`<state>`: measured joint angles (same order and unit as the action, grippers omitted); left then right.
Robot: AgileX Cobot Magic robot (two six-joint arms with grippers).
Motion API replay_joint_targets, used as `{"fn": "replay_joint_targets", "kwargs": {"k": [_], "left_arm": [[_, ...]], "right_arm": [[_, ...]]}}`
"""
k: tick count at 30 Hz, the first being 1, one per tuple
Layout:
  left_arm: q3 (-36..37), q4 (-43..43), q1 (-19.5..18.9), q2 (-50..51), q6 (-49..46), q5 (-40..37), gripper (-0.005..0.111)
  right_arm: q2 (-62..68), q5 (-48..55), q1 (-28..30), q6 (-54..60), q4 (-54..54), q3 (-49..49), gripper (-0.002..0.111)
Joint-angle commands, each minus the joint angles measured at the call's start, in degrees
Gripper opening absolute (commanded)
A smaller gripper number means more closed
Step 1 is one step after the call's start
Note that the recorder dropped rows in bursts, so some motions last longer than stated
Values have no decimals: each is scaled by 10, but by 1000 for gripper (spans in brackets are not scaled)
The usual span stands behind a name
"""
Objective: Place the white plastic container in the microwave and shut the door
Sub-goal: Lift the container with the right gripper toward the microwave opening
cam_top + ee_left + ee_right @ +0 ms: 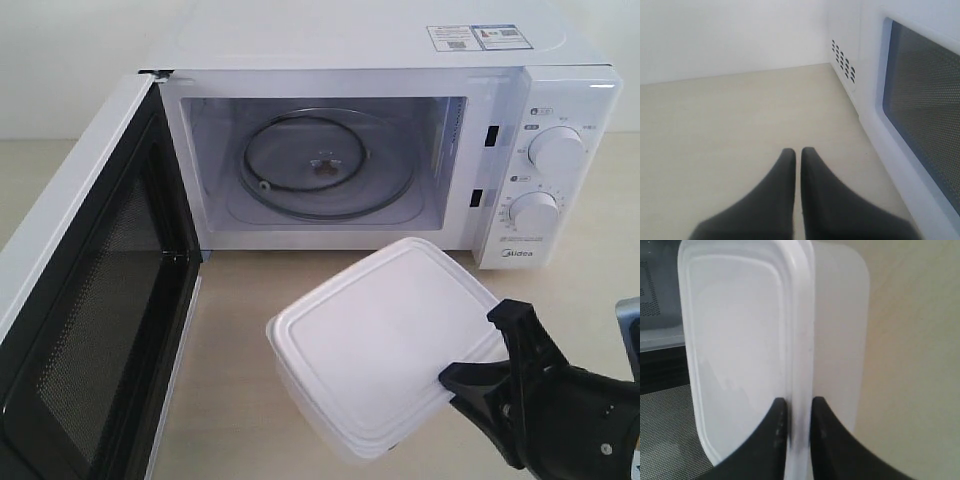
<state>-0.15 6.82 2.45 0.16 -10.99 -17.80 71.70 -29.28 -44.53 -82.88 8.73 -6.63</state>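
The white plastic container (385, 340) hangs tilted in front of the microwave (400, 150), lid on, held above the tabletop. My right gripper (470, 350) is shut on the container's rim at its right end; in the right wrist view the rim (799, 340) runs between the two black fingers (777, 430). The door (90, 300) stands wide open to the left, mesh inner face showing. The glass turntable (325, 165) lies bare inside the cavity. My left gripper (798, 152) is shut with nothing in it, beside the door's outer window (925, 110).
Two round dials (555, 150) sit on the microwave's right panel. Beige tabletop (230, 300) lies between the open door and the container. A white wall (730, 35) stands behind the microwave's side vents (842, 60).
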Motion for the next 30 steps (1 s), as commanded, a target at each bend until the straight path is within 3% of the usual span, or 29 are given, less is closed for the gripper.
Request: {"fn": "replay_joint_targets", "kwargs": {"k": [1,8,13,30], "left_arm": [[2,4,-1,-2,3,0,4],[2,4,-1,-2,3,0,4],[2,4,-1,-2,3,0,4],[2,4,-1,-2,3,0,4]], "right_arm": [[2,-55,-1,-37,-40,2,0],[2,-81,-1,-53,-57,-10,0],[2,-34,-1,-32,-69,-59,0],[20,-13,-1,43,53,-107,0]]}}
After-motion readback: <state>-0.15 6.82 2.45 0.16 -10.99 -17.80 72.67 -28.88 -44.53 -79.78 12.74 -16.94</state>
